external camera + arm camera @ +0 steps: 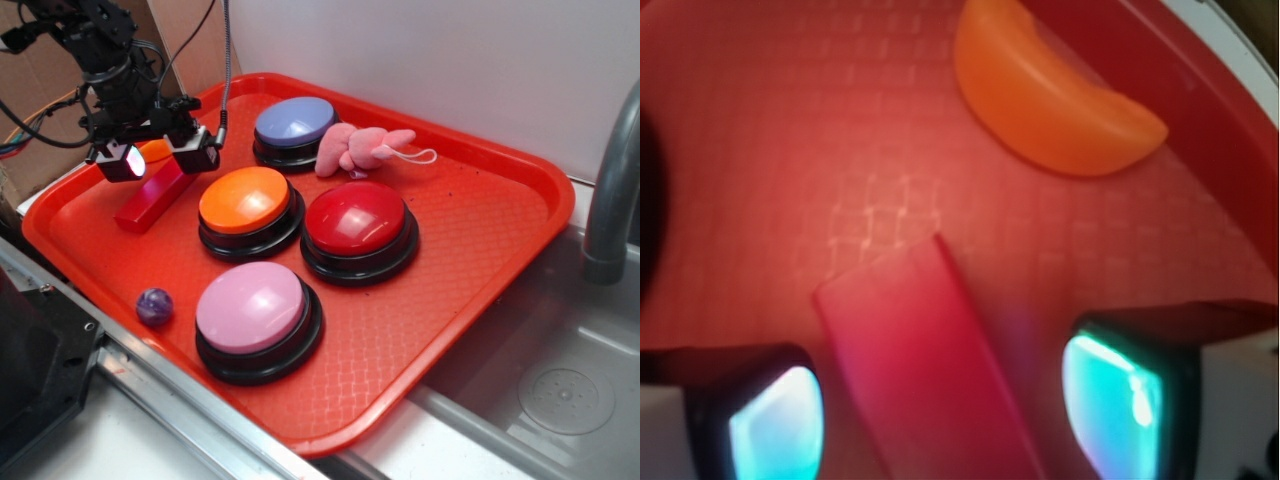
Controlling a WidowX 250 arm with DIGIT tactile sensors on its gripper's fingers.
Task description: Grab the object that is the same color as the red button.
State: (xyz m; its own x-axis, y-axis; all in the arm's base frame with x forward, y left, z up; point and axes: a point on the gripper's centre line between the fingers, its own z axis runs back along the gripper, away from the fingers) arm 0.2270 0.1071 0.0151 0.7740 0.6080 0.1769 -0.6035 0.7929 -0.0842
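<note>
The small red block (150,200) lies on the red tray (480,230) at the left, an elongated bar. My gripper (158,158) is open and stands right over the block's far end, its two fingers on either side of it. In the wrist view the block (925,360) runs between the two glowing pads (775,425), with gaps on both sides. The red button (358,222), a glossy red dome on a black base, stands in the tray's middle, well to the right of my gripper.
An orange half-moon piece (1050,95) lies just beyond the block, partly hidden behind the gripper in the exterior view. Orange button (245,203), pink button (252,310), purple-blue button (293,125), a pink plush toy (360,148) and a purple ball (154,305) share the tray. A sink (560,390) is at the right.
</note>
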